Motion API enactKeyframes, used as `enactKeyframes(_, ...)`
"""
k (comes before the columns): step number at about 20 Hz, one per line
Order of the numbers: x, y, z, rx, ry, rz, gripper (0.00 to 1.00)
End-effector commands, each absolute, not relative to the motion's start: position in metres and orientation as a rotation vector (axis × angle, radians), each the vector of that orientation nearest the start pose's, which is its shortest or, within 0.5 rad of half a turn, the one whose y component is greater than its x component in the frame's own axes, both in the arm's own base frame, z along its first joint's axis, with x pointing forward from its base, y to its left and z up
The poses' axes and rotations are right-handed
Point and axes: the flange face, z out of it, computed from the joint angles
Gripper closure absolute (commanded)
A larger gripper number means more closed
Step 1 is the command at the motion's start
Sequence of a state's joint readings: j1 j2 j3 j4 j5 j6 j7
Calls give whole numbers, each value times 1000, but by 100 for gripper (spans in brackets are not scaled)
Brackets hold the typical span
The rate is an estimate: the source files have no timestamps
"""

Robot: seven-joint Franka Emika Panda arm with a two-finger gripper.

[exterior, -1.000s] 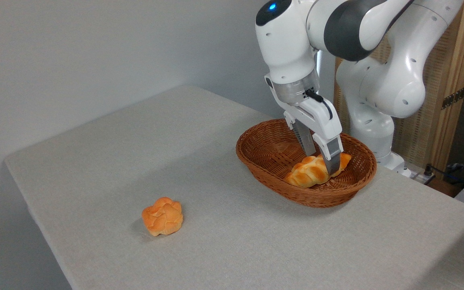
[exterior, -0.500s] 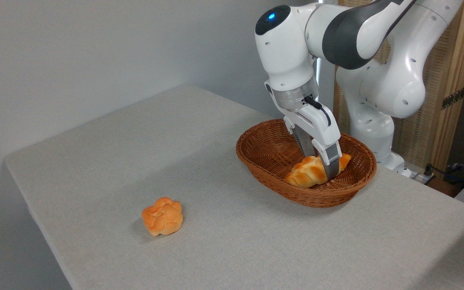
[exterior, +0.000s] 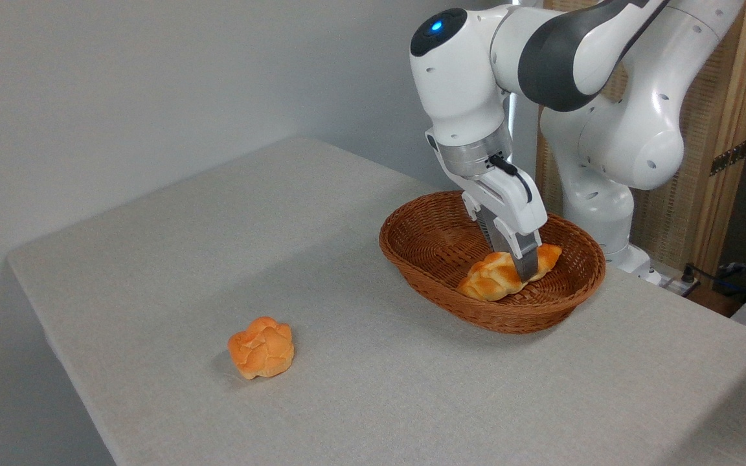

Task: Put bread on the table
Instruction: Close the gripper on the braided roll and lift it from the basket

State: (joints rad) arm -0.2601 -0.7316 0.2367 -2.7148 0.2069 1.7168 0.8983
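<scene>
The bread (exterior: 486,278), a long braided golden loaf, lies inside the brown wicker basket (exterior: 425,272) at the right of the table (exterior: 282,259). My gripper (exterior: 515,264) reaches down into the basket and straddles the loaf's middle. One finger is behind the loaf and the near finger (exterior: 527,262) presses on its front side. The jaws are closing on the bread. The loaf still rests low in the basket.
A small round knotted orange bun (exterior: 261,347) sits on the cloth at the front left. The arm's white base (exterior: 596,213) stands behind the basket, with a wooden screen (exterior: 703,162) at the back right. The table's edges run along the left and back.
The fingers have drawn closer together around the loaf's middle, and the gripper has sunk slightly. The loaf has shifted only a little.
</scene>
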Motion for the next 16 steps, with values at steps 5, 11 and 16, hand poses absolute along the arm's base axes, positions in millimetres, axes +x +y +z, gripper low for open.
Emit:
enactKeyframes(5,293,2,428,-2695,1666,507,45)
enactKeyframes(11,307,-3,474,-2733,1675,386,45)
enactKeyframes(16,331,0,517,-2775,1701,212,45)
